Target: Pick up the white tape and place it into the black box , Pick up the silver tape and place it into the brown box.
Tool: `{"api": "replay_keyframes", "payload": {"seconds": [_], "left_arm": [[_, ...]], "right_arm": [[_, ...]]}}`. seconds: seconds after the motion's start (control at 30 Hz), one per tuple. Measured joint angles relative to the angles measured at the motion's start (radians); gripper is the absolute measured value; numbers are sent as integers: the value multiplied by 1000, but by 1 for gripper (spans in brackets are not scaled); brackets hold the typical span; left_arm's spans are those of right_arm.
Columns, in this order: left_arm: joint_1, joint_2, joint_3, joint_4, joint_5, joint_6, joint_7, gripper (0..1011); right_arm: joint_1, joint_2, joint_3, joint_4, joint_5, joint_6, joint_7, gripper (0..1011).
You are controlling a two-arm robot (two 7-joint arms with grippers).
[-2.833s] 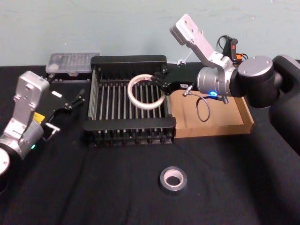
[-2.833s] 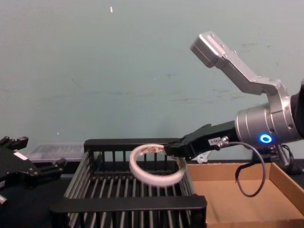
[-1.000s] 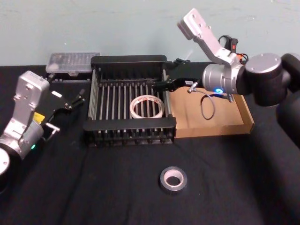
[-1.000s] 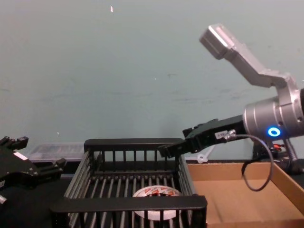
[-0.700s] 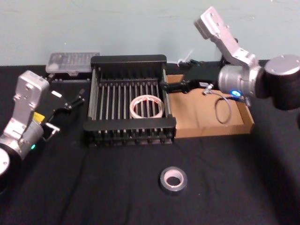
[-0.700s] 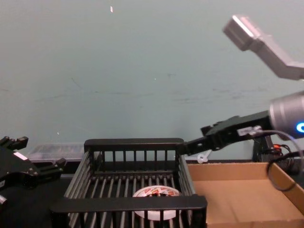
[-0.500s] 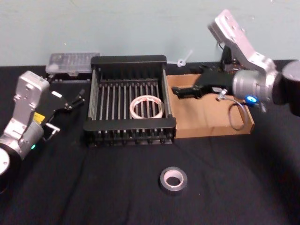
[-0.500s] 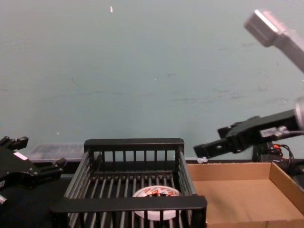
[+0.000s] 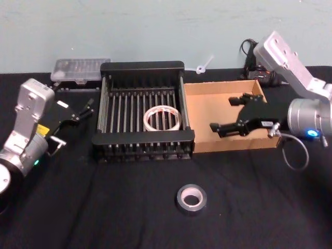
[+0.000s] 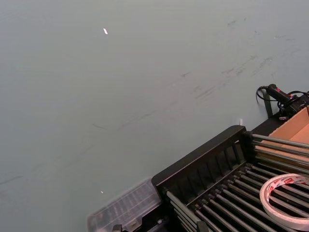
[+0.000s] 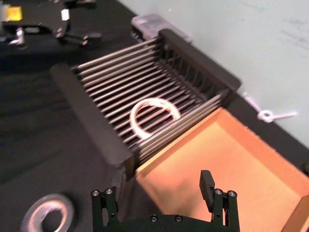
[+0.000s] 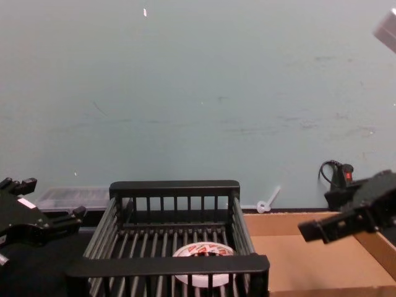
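The white tape (image 9: 162, 108) (image 11: 154, 101) (image 12: 185, 252) (image 10: 288, 179) lies flat on the ribbed floor of the black box (image 9: 142, 66) (image 11: 91, 121) (image 12: 167, 265), toward its right side. The silver tape (image 9: 181, 203) (image 11: 34, 209) rests on the black cloth in front of the boxes. My right gripper (image 9: 222, 114) (image 11: 154, 186) (image 12: 322, 229) hangs open and empty above the front part of the brown box (image 9: 218, 104) (image 11: 231, 159) (image 12: 303, 260), pointing left. My left gripper (image 9: 85, 110) (image 12: 46, 210) stays parked, open, left of the black box.
A clear plastic case (image 9: 81, 69) sits behind the black box's left corner. A white cable tie (image 9: 203, 66) and a black cable with plug (image 9: 254, 52) lie by the back wall. The black cloth around the silver tape is bare.
My right gripper released the white tape, which now lies in the black box. The arm then swung right and toward me over the brown box. The left arm stayed still.
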Motion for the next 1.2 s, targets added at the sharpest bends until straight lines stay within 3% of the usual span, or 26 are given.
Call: {"api": "replay_keyframes", "payload": {"seconds": [0.33,0.8,1.2], "left_arm": [[0,0,0,0,0,0,0,1001],[0,0,0,0,0,0,0,1001],[0,0,0,0,0,0,0,1001]], "right_arm": [[-40,57,-33,-64,40,15,38,1002],[-17,53,-123,-46,71,31,90,1002],[42,55,-221,-4,38,26,125,1003]]}}
